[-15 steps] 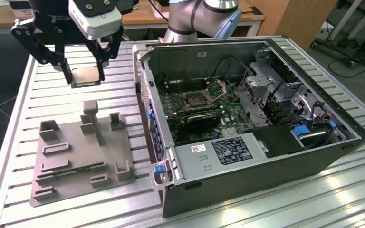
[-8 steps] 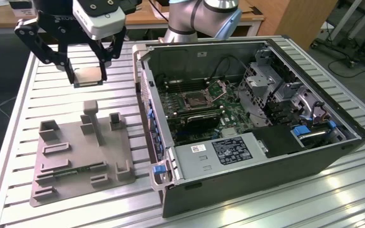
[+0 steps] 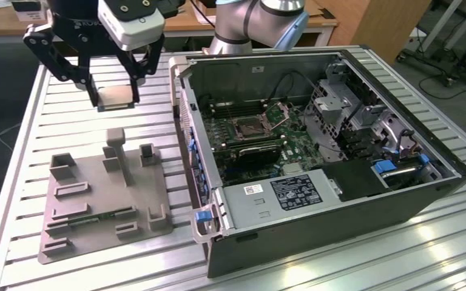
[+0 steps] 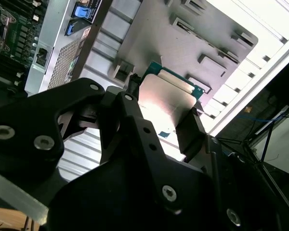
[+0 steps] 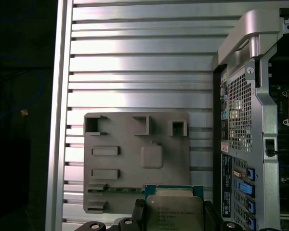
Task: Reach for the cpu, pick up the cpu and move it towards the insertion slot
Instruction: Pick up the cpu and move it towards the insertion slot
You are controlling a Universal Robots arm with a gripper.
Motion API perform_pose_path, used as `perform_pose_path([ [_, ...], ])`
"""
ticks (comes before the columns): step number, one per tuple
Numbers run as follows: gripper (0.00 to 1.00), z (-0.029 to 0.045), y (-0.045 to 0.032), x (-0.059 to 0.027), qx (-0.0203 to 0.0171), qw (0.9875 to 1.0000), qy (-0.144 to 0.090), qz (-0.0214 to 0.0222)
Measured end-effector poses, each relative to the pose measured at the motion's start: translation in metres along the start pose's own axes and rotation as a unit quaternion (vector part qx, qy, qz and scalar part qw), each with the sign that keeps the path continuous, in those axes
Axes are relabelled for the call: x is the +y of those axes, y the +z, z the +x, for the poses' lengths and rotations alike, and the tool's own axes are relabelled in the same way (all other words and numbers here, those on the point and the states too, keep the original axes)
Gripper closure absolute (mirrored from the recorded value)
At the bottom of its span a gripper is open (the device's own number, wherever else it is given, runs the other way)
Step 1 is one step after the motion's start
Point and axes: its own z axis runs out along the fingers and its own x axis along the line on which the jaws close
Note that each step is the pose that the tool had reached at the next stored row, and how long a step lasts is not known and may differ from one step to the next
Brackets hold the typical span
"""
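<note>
Grey plastic tray (image 3: 95,200) sits nearest, lower left of the exterior view, flat on the ribbed metal tabletop (image 3: 363,267). A narrow green circuit strip (image 3: 99,219) lies in one of its recesses near the front edge. Just beside it, on the exterior view's right, the open computer case (image 3: 338,206) lies on its side with the motherboard exposed. Deeper inside that case, around the middle of the frame, is the insertion slot (image 3: 247,128): silver frame, dark centre, hinged flap tipped up and open.

Farther back, upper left of the frame, and here's the action: the black pincer (image 3: 114,102) hangs in the air above the tabletop, beyond the tray's far edge and well apart from the slot. It's clamped narrow on the cpu (image 3: 113,95), one finger on each of two opposite edges, the chip's pale face tilted toward the camera. In both wrist views the cpu (image 4: 166,103) (image 5: 173,211) sits squarely between the fingers (image 4: 189,132), its silvery top framed by a green border, the tray (image 5: 135,144) down below and not touching it. Farthest back, at the top of the frame, the arm's silver and blue joint (image 3: 257,24) rises behind the case.
</note>
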Motion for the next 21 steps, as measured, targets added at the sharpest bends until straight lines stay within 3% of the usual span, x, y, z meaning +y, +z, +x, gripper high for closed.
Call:
perform_pose_path([
  [21, 0.45, -0.0096, 0.0000, -0.0001, 0.0000, 1.0000, 0.000, 0.0000],
])
